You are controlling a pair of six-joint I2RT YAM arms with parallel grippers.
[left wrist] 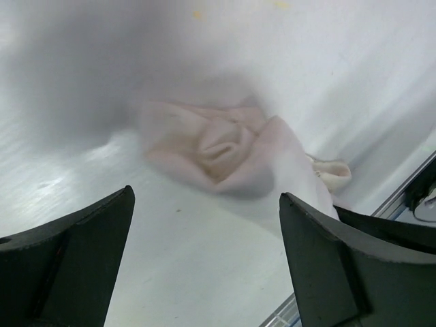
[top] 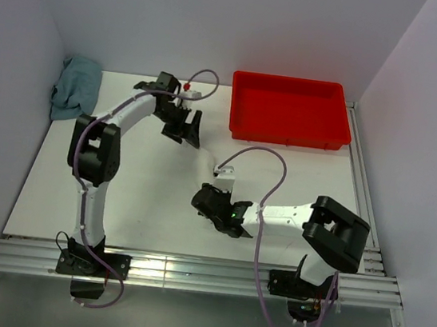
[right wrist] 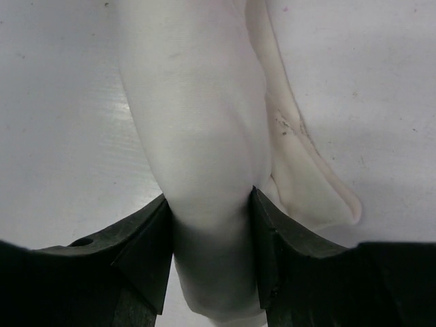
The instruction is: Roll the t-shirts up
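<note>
Rolled cream t-shirt [right wrist: 204,129] lay on table [right wrist: 61,136], long axis running straight out from right claw [right wrist: 211,201]; near end pinched between its fingers. Left claw [left wrist: 206,197] gaped wide, facing roll's spiral far end, not touching it.

a lab test cell: white enclosure walls [top: 221,19], aluminium-rail table [top: 188,272].

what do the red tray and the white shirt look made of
Tray: seemingly rigid moulded plastic, smooth red with a slight sheen and crisp rim. Shirt: soft matte cloth, likely cotton knit; it creases and bulges where the right end effector squeezes it.
</note>
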